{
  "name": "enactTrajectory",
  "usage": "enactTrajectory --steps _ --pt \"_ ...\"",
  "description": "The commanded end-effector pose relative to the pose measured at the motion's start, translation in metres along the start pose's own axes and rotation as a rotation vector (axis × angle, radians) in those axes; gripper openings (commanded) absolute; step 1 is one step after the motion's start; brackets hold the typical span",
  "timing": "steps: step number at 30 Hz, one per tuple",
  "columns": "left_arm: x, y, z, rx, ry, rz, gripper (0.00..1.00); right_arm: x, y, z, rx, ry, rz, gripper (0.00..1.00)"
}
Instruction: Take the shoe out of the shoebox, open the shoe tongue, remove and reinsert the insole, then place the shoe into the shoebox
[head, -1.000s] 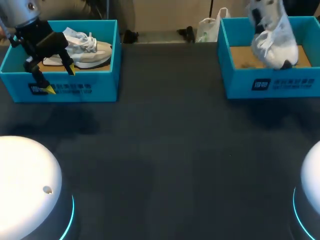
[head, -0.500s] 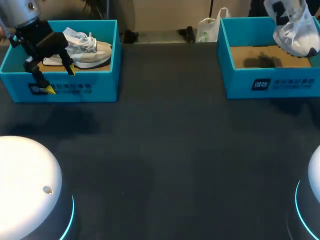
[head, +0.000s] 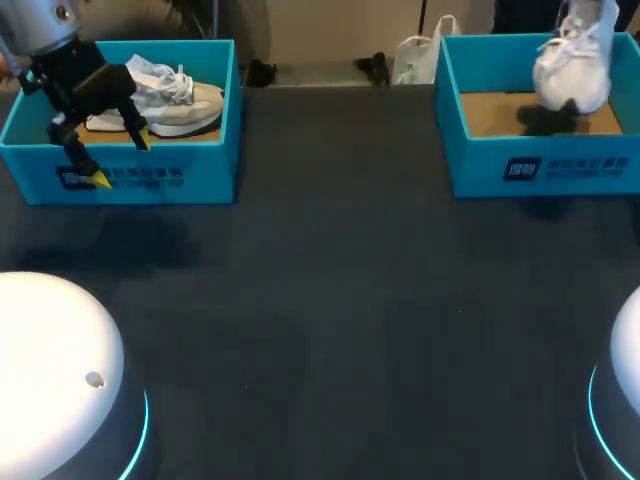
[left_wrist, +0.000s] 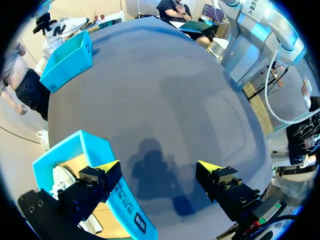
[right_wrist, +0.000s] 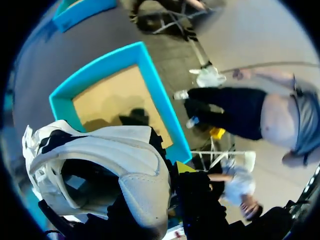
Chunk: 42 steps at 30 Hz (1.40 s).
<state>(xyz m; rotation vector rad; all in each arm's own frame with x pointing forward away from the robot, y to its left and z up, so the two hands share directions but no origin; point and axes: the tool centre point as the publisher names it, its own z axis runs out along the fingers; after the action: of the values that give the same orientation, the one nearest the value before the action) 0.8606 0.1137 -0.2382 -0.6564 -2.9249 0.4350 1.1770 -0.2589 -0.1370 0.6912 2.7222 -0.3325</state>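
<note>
Dark table (head: 330, 300) is carrying two blue boxes. Right shoebox (head: 545, 165) is sitting under the right gripper (right_wrist: 167, 172), and the white sneaker (head: 572, 65) is hanging above it, clear of the walls. The right gripper is clamping the sneaker near the rim of its opening; the exact spot is hidden. Left gripper (left_wrist: 159, 167) is hovering spread wide, holding nothing, straddling the left shoebox (head: 150, 180) front wall, second sneaker (head: 170, 100) lying beside one finger. Expecting light weight, soft upper, stiffer sole: probably swinging on a rim pinch. Tongue and insole likely floppy, so brace the sole when pulling.

Head camera above-behind table (head: 330, 300), wrist cameras close, all sharing right shoebox (head: 540, 170)
</note>
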Motion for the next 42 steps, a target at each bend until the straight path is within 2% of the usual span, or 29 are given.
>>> enactTrajectory --steps 1,8,11,16,21,24,26,40,42 --pt "0.0 0.0 0.0 -0.002 0.001 0.0 1.0 -0.002 0.005 -0.004 0.094 0.04 0.306 0.0" --pt "0.0 0.0 0.0 -0.002 0.001 0.0 1.0 -0.002 0.005 -0.004 0.094 0.04 0.306 0.0" --pt "0.0 0.0 0.0 -0.002 0.001 0.0 1.0 -0.011 -0.012 0.001 0.116 0.048 0.465 0.0" --pt "0.0 0.0 0.0 -0.002 0.001 0.0 1.0 -0.014 -0.037 0.007 0.163 0.028 0.625 0.0" --pt "0.0 0.0 0.0 -0.002 0.001 0.0 1.0 -0.008 -0.059 0.01 0.168 0.021 0.774 0.0" --pt "0.0 0.0 0.0 -0.002 0.001 0.0 1.0 0.0 -0.065 0.009 0.195 -0.009 0.85 0.0" --pt "0.0 0.0 0.0 -0.002 0.001 0.0 1.0 0.006 -0.069 0.01 0.293 -0.033 0.963 0.0" --pt "0.0 0.0 0.0 -0.002 0.001 0.0 1.0 0.006 -0.069 0.01 0.293 -0.033 0.963 0.0" --pt "0.0 0.0 0.0 -0.002 0.001 0.0 1.0 0.006 -0.076 0.021 0.3 -0.025 1.001 0.0"
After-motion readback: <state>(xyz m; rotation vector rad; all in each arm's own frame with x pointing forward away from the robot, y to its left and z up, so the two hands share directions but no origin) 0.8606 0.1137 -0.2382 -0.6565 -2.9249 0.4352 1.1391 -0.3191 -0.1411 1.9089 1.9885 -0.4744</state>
